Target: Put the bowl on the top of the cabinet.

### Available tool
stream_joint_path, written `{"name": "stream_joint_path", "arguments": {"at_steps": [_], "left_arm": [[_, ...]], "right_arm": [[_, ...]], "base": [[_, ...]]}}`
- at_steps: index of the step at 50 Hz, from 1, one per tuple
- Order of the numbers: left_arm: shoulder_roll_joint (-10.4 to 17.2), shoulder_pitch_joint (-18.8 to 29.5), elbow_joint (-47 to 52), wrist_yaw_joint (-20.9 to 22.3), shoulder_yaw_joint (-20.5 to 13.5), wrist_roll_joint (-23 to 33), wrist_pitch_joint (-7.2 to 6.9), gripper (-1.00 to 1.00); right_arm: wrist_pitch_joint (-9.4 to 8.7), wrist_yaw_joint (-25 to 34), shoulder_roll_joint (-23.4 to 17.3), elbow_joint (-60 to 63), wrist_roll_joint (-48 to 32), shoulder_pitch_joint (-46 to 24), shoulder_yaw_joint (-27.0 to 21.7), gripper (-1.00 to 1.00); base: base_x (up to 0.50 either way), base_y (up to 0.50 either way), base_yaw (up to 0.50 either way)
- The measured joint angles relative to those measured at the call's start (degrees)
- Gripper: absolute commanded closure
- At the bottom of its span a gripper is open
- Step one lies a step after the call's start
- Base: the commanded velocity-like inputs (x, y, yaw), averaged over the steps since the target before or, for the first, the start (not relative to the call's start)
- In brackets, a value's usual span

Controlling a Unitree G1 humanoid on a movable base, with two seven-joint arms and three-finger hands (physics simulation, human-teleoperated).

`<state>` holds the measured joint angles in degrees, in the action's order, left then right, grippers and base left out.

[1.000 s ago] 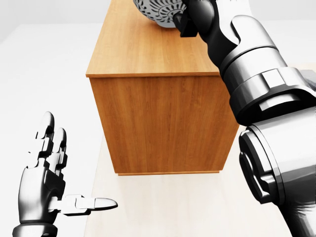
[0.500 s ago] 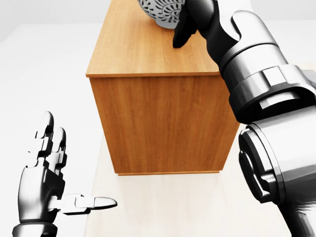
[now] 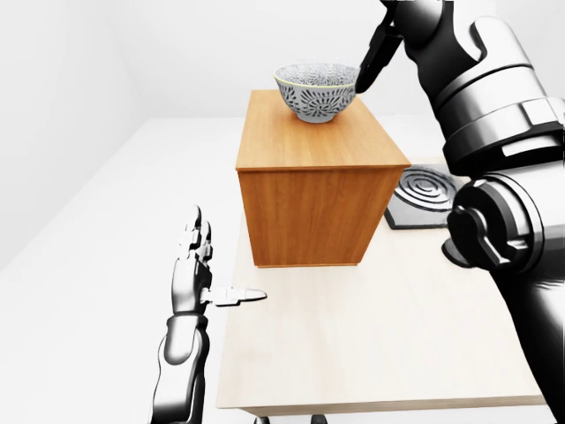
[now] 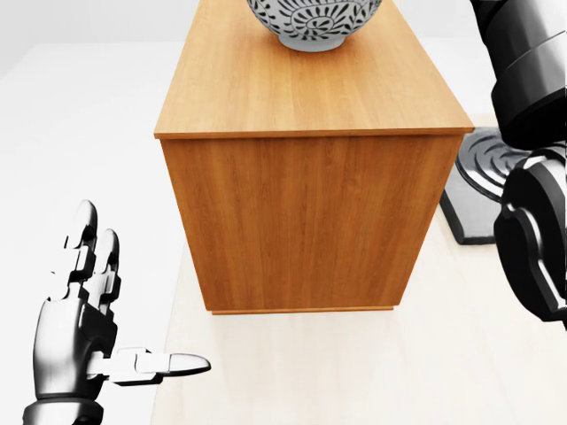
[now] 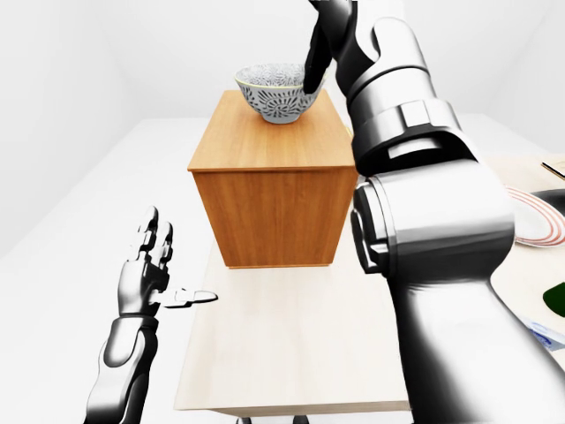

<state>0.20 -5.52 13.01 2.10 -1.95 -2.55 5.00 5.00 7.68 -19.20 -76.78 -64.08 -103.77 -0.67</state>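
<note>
**Bowl sits on the cabinet top, right hand just beside its rim**

Nearest the camera, at the lower left of the head view, the left hand [image 4: 84,341] hangs beside the left edge of the pale table [image 3: 371,353], holding nothing. Its fingers stand upright and close together, while the thumb sticks out sideways toward the table, so the hand is spread open.

On the right side of the eye views, the right arm [image 5: 424,230] fills much of the picture, rising from the lower right up toward the top.

Farther along the table stands the wooden cabinet [image 3: 313,181], a plain box with its grain running vertically on the side that faces the camera. It rests directly on the tabletop. To its right in the left-eye view, a dark square plate with concentric rings [image 3: 422,199] lies flat on the table, partly hidden by the cabinet's corner and the right arm.

At the far end of the cabinet top sits the bowl [image 3: 316,90], white with a dark leafy pattern, upright and resting on the wood. The right hand [image 3: 375,53] is just beside the bowl's right rim in the left-eye view, its dark fingers pointing down toward the rim. No finger wraps the bowl; whether a fingertip touches the rim cannot be told. Beyond lie white walls and floor.
</note>
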Motion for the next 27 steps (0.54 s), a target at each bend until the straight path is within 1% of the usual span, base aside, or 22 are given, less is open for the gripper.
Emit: {"name": "stream_joint_path", "arguments": {"at_steps": [17,27], "left_arm": [[0.0,-0.1,-0.2,0.0,0.1,0.2,0.00,-1.00],[0.0,0.0,-0.4,0.0,0.1,0.2,0.00,-1.00]], "right_arm": [[0.00,3.7,-9.4,-0.5,-3.9,-9.3,-1.7,-1.00],[0.00,5.2,-13.8,-0.6,-6.4,-13.4,-2.8,-1.00]], "base": [[0.00,0.00,0.00],[0.00,0.00,0.00]]}}
